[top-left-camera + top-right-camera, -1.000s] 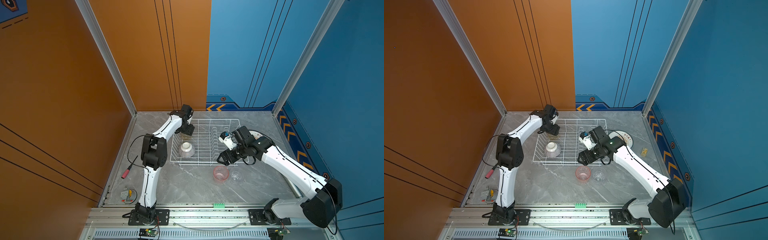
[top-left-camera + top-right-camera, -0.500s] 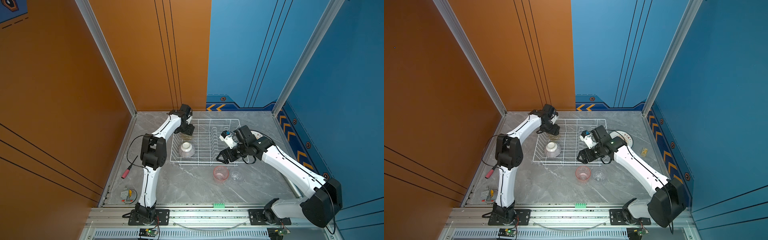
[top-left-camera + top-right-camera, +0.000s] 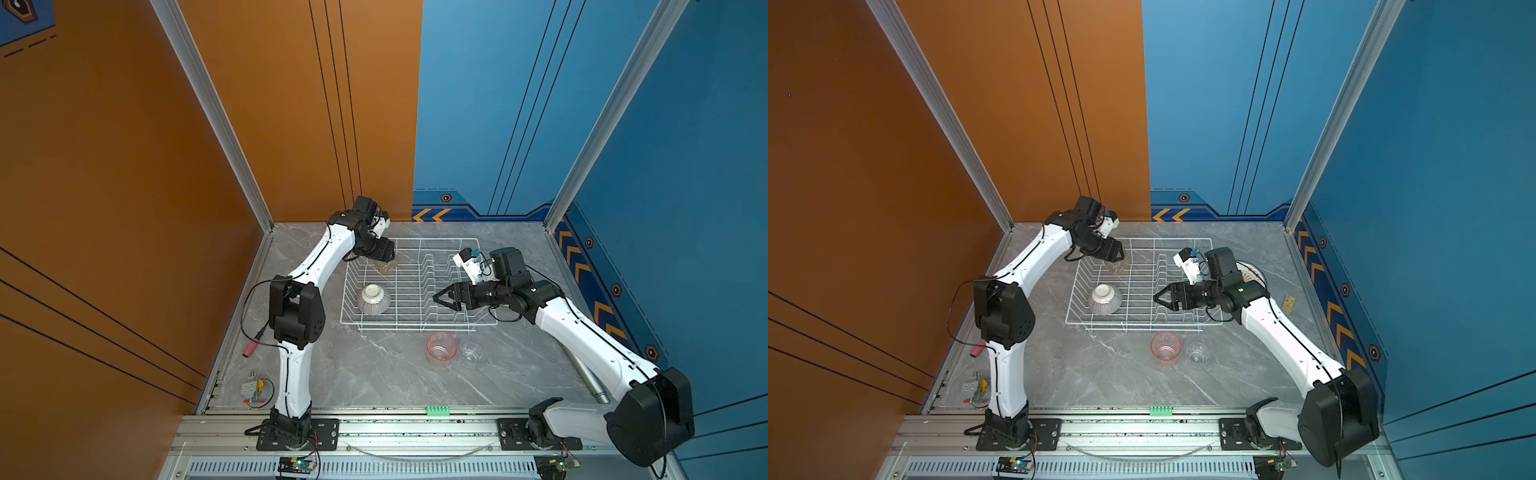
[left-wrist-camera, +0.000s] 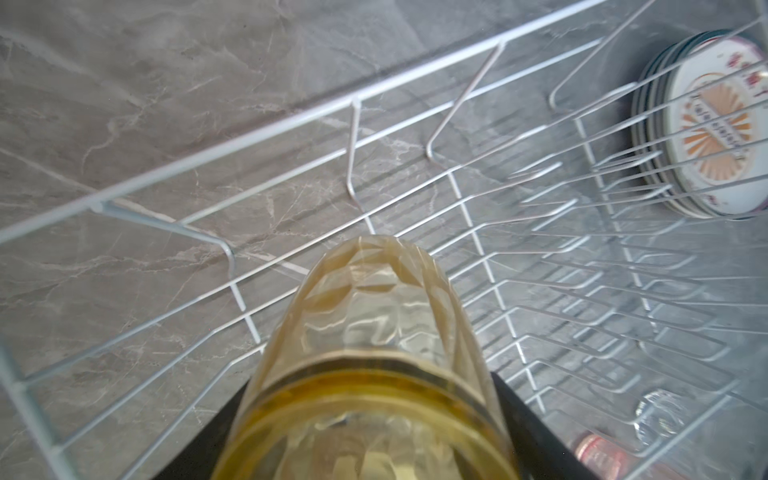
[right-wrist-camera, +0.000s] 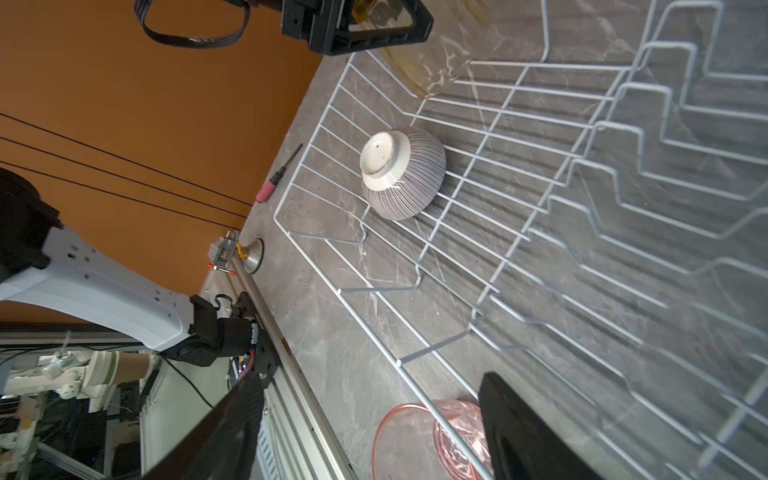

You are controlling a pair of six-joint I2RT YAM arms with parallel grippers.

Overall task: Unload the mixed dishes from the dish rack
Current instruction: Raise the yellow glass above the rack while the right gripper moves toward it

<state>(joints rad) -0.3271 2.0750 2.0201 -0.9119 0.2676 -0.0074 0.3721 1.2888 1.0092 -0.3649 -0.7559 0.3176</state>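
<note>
1. Dish rack [image 3: 415, 286] stands on the desk [image 3: 374, 374]; striped bowl [image 3: 373, 298] lies upside down inside.
2. My left jaws are clamped on the yellow tumbler [image 4: 374, 332], at the rack's far corner.
3. My right jaws stand apart, empty, above the rack.

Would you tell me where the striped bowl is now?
In both top views the bowl sits upside down in the left half of the rack, left of the right gripper.

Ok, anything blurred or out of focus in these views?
Left wrist view: yellow glass close up, its near rim soft; plates and far rack wires blurred. Right wrist view: bowl sharp, pink glass at the edge soft. Both top views: evenly lit, sharp.
</note>
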